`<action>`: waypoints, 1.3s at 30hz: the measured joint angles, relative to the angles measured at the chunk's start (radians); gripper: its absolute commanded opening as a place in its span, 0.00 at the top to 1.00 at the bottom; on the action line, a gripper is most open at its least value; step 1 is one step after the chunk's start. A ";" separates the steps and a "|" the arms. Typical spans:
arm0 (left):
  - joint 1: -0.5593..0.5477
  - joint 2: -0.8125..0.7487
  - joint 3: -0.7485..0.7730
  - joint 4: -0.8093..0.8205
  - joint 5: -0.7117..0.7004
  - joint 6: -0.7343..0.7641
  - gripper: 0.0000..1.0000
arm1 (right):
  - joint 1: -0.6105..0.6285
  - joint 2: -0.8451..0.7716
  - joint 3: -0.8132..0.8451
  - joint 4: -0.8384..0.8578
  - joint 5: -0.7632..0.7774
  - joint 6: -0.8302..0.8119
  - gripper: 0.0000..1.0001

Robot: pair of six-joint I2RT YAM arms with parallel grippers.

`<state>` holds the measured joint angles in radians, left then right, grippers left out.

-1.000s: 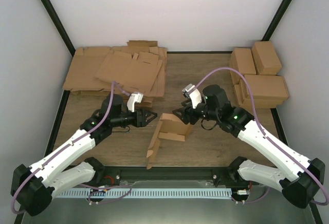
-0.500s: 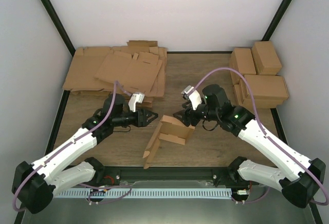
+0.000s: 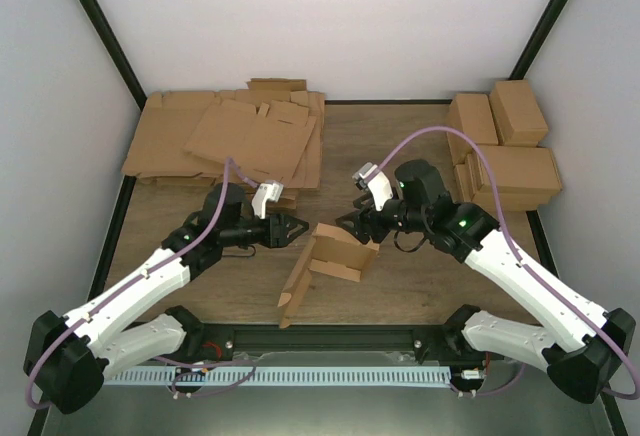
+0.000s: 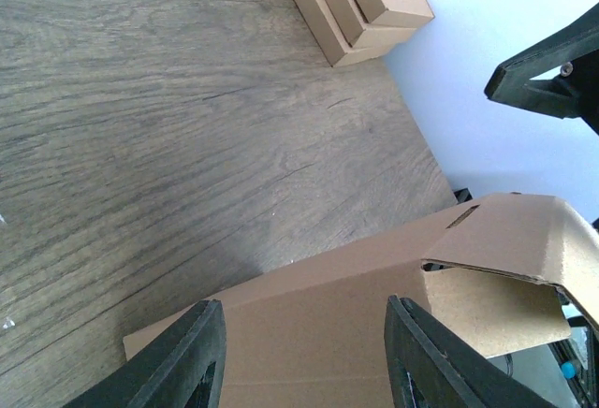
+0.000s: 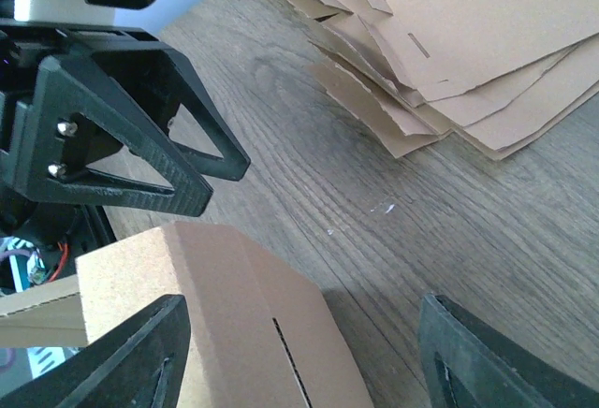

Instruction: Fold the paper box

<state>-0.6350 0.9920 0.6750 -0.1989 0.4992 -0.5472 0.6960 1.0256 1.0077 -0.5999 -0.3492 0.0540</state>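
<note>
Standing half-folded on the table (image 3: 420,281) between the spread, empty left pincer (image 3: 296,227) and right pincer (image 3: 350,224), the paper box (image 3: 335,253) looks light, stiff, easily creased; grasp a flap edge

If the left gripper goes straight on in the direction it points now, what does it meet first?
Most likely the paper box: its brown panel lies right ahead of the open left gripper, though the exact gap is unclear.

Plain unprinted brown on the paper box (image 3: 335,256) and on flat sheets (image 3: 230,141) upper left. Grey-brown wood grain across the surface (image 3: 420,286). Black on left pincer (image 3: 298,228) and right pincer (image 3: 347,224). White arms (image 3: 130,296), purple cables (image 3: 440,134).
</note>
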 measured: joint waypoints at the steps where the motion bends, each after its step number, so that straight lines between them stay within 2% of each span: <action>1: 0.000 0.000 -0.002 0.002 0.000 0.000 0.51 | 0.000 0.000 0.004 -0.002 -0.002 0.004 0.31; 16: 0.000 0.000 -0.006 0.003 0.000 0.000 0.51 | 0.000 -0.008 -0.018 -0.031 -0.070 0.006 0.32; 26: -0.001 0.000 -0.006 0.003 0.000 -0.003 0.50 | 0.000 -0.008 -0.048 -0.034 -0.077 0.007 0.38; 30: -0.001 0.000 -0.003 -0.010 -0.004 -0.004 0.31 | 0.001 -0.004 -0.048 -0.030 -0.069 0.006 0.39; 33: -0.002 -0.005 0.018 -0.048 -0.018 0.001 0.22 | 0.008 -0.004 -0.049 -0.020 -0.054 -0.002 0.40; 36: -0.002 -0.035 0.059 -0.102 -0.031 0.008 0.16 | 0.024 -0.004 -0.049 -0.017 -0.039 -0.014 0.40; 39: -0.006 -0.075 0.115 -0.157 -0.031 0.014 0.15 | 0.049 -0.002 -0.049 -0.011 -0.013 -0.035 0.40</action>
<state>-0.6415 0.9169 0.7902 -0.3557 0.4686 -0.5327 0.7452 1.0233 0.9588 -0.6113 -0.3626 0.0189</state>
